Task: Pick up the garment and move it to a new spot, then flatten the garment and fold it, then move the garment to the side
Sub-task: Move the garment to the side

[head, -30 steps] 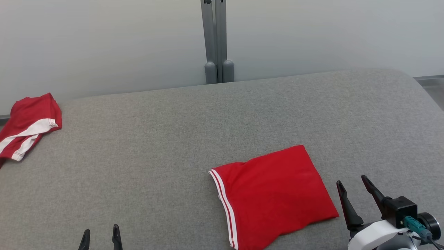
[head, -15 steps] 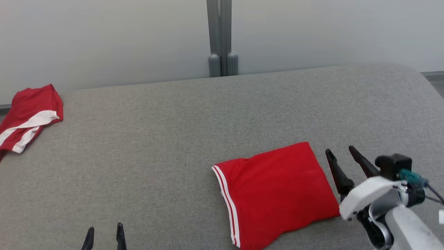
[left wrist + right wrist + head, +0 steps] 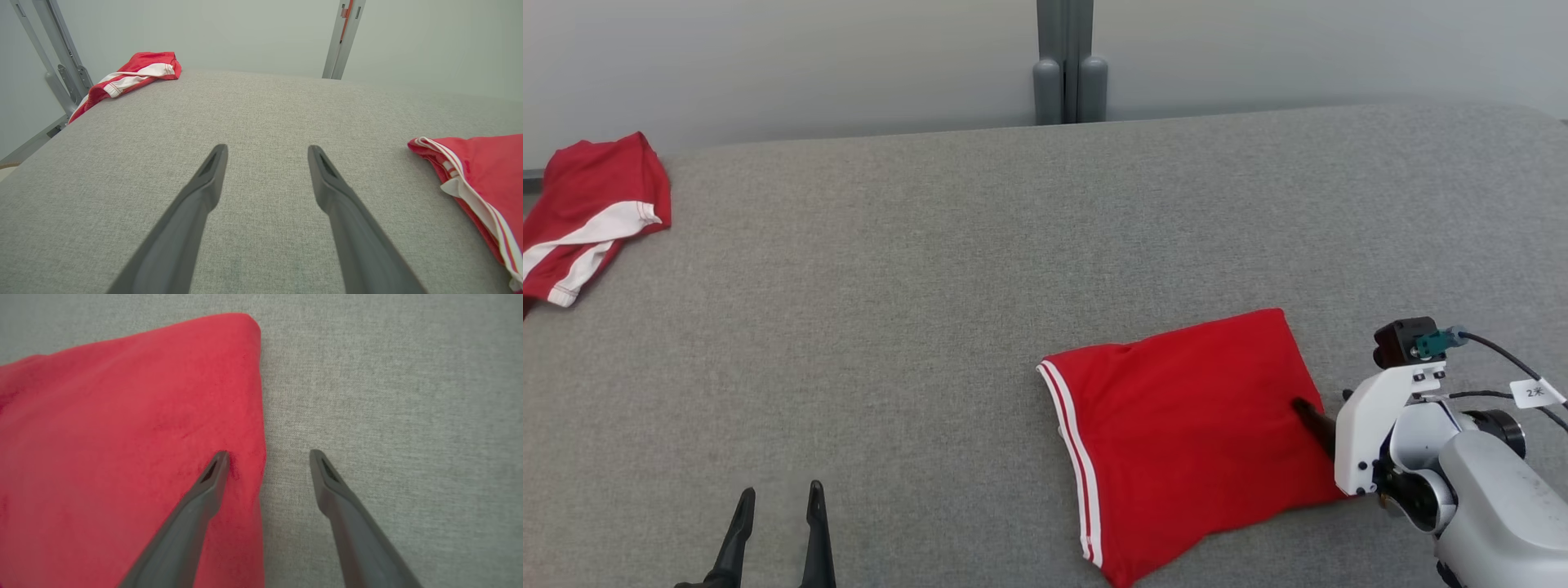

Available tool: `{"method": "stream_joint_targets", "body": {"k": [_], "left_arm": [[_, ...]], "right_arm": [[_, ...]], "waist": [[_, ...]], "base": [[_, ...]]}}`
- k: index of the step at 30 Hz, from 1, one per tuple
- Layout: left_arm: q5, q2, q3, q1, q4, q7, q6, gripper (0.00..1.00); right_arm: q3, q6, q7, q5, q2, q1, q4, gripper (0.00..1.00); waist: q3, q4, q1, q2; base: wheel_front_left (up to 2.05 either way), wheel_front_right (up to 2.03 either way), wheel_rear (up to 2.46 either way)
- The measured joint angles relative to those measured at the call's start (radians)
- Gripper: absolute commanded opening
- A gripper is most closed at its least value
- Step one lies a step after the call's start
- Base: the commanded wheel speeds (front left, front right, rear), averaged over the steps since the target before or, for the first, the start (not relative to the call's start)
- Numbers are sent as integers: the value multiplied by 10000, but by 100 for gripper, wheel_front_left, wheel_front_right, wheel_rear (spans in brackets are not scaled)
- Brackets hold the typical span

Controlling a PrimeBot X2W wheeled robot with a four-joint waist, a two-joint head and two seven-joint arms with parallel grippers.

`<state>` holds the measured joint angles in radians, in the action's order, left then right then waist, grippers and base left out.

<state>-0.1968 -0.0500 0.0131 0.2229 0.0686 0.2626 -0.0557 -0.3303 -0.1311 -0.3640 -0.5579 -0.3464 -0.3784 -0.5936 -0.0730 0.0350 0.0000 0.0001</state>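
A folded red garment point(image 3: 1184, 433) with white stripes along its left edge lies on the grey table point(image 3: 931, 245), right of centre. My right gripper point(image 3: 1321, 400) is open and tipped down over the garment's right edge. In the right wrist view, one fingertip point(image 3: 220, 457) presses on the red garment point(image 3: 122, 437) and the other sits over bare table, so the right gripper point(image 3: 267, 457) straddles the edge. My left gripper point(image 3: 780, 494) is open and empty near the front edge, left of the garment. The left wrist view shows the left gripper point(image 3: 265, 149) over bare table, with the garment point(image 3: 486, 171) to its right.
A second red garment with a white band point(image 3: 592, 204) lies crumpled at the table's far left corner, also visible as the second garment point(image 3: 135, 71). A grey metal post point(image 3: 1068, 57) stands behind the table's back edge against a pale wall.
The head camera has shifted. My right gripper has moved from beside the garment's near right corner up to its right edge and tipped down onto it. The left gripper stays open.
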Motion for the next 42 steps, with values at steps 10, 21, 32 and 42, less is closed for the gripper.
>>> {"method": "stream_joint_targets", "body": {"k": [10,21,32,42], "left_arm": [[54,2,10,-304,-71,2,-63,100],[514,-19,188,-780,-489,2,-401,100],[918,-907,165,-1639,-1124,2,-677,100],[940,-1289,-61,-1394,-1574,0,-706,100]], "right_arm": [[-311,4,244,-1083,445,-780,-1080,0],[-516,-8,2556,-391,272,-3507,-1916,0],[1210,-6,4205,395,-993,-5888,-4456,0],[2259,-6,5133,1325,-2199,-7368,-6301,0]], "waist": [[-514,246,0,0],[-1158,-723,0,0],[-3018,-1634,1,0],[-4372,-1951,1,0]], "base": [[0,0,0],[0,0,0],[0,0,0],[0,0,0]]}}
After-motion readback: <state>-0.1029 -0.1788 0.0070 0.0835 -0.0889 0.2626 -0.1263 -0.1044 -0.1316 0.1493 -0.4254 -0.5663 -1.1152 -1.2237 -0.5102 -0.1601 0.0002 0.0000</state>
